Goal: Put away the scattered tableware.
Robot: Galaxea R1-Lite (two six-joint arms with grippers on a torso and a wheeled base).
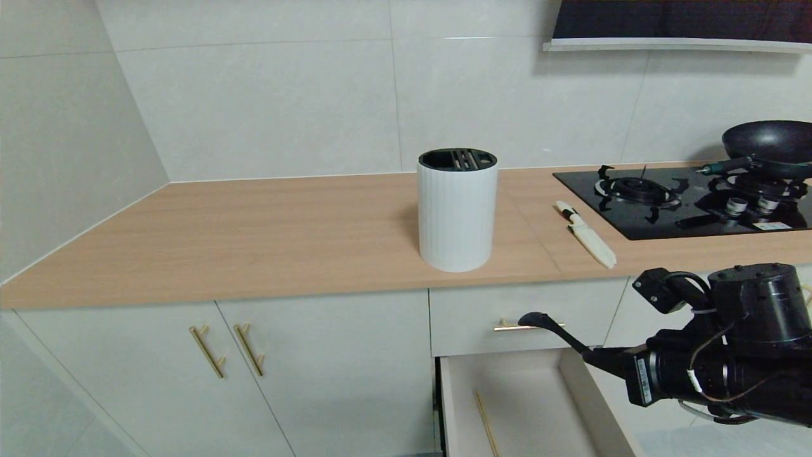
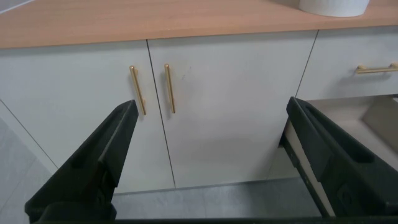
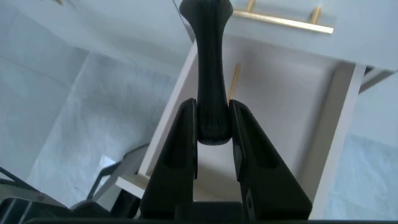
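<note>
Right claw (image 3: 212, 117) clamps the handle of a black utensil (image 1: 547, 322) at lower right, above the open drawer (image 1: 526, 393); left claw (image 2: 211, 107) gapes wide; a knife (image 1: 587, 236) lies on the desk (image 1: 254, 235), right of centre

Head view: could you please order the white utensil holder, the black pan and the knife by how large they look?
Largest: white utensil holder, clearly.
Next: black pan, though it sits farther back and the picture's edge cuts it off.
Smallest: knife, long but thin.
</note>
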